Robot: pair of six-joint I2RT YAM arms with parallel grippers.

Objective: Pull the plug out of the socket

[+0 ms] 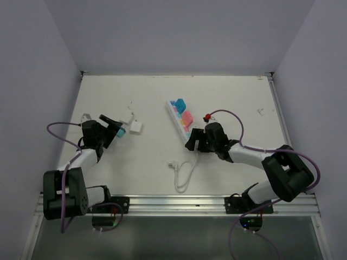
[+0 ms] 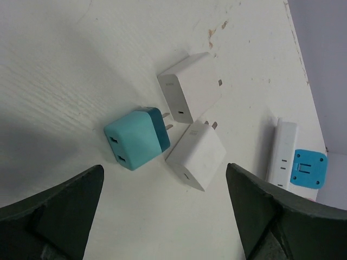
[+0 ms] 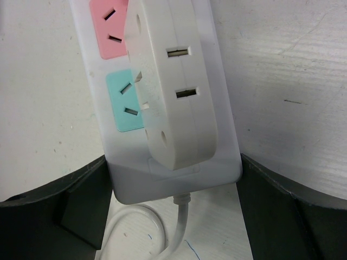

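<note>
The socket is a long white power strip point(image 1: 182, 119) lying at an angle mid-table, with its thin white cord point(image 1: 185, 174) looping toward the near edge. In the right wrist view a white plug adapter point(image 3: 176, 92) sits in the strip point(image 3: 222, 81) beside the teal and pink outlet faces. My right gripper point(image 3: 173, 187) grips the strip's cord end, one finger on each side; it also shows in the top view point(image 1: 197, 142). My left gripper point(image 2: 165, 216) is open and empty, just short of three loose chargers.
A teal charger point(image 2: 136, 138) and two white chargers point(image 2: 190, 88) point(image 2: 197, 153) lie unplugged at the left. A blue plug point(image 1: 179, 103) sits on the strip's far end. A small red connector on my right arm's cable shows right of the strip. Walls enclose the table.
</note>
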